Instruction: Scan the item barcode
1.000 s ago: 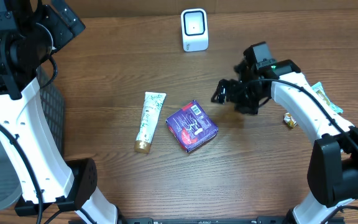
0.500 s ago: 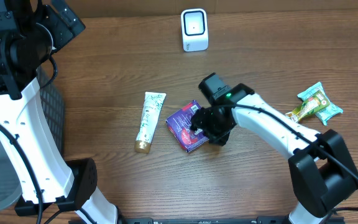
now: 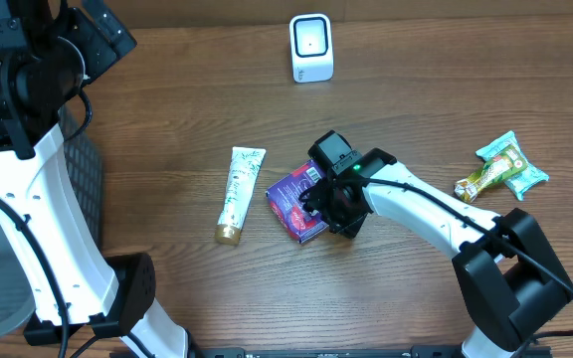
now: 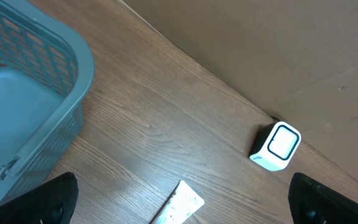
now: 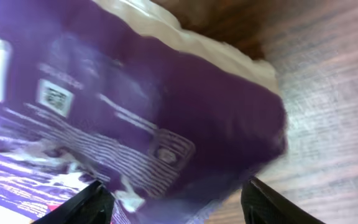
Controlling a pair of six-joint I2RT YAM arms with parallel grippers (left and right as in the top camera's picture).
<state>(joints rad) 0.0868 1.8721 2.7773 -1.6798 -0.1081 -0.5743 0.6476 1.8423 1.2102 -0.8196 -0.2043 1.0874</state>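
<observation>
A purple, crinkled plastic packet (image 3: 296,202) with white print is seen lying flat near the middle of the wooden tabletop (image 3: 167,99). A barcode label is shown on its corner that points toward the far edge. The right end effector (image 3: 328,204) is lowered over the packet's right-hand side. In the right wrist view the packet fills the space between the two fingers (image 5: 95,200). It is not yet clenched.

A white tube with a gold cap (image 3: 239,191) is laid just left of the packet, apart from it. A small white box-shaped scanner (image 3: 311,48) is stood upright near the far edge. Green and yellow snack wrappers (image 3: 500,166) are found near the right edge.

The left end effector (image 4: 182,186) is held high, released, fingers spread wide with nothing between them. A grey-blue plastic basket (image 4: 23,112) is seen at the left edge.
</observation>
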